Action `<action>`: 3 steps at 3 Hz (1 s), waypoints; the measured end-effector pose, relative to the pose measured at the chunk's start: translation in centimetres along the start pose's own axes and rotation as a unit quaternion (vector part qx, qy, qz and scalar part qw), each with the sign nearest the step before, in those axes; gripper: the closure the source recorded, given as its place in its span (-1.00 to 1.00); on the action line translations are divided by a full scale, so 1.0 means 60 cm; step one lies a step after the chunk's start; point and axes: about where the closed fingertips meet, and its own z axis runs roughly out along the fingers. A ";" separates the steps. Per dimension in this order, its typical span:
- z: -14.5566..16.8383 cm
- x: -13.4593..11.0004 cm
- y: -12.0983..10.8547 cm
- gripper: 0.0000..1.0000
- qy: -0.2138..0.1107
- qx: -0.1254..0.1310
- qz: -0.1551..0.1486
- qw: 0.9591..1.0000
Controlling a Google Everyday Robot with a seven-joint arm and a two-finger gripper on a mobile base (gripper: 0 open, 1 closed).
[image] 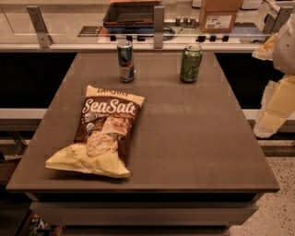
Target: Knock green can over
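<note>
The green can [191, 63] stands upright near the far edge of the brown table [193, 138], right of centre. It is olive green with a silver top and pale swirly markings. My gripper [271, 113] shows as pale white and yellow parts at the right edge of the view. It hangs beyond the table's right side, well to the right of the can and nearer to me, touching nothing.
A slimmer blue-and-silver can [125, 61] stands upright left of the green can. A Sea Salt chip bag [102, 131] lies flat on the table's near left. Behind the table are a counter rail [138, 46], a dark tray [131, 14] and a cardboard box [219, 14].
</note>
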 end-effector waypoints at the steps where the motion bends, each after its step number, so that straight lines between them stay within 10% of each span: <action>1: 0.000 0.000 0.000 -1.00 0.000 0.000 0.000 1.000; 3: 0.002 0.011 -0.068 -1.00 -0.060 0.061 0.059 0.995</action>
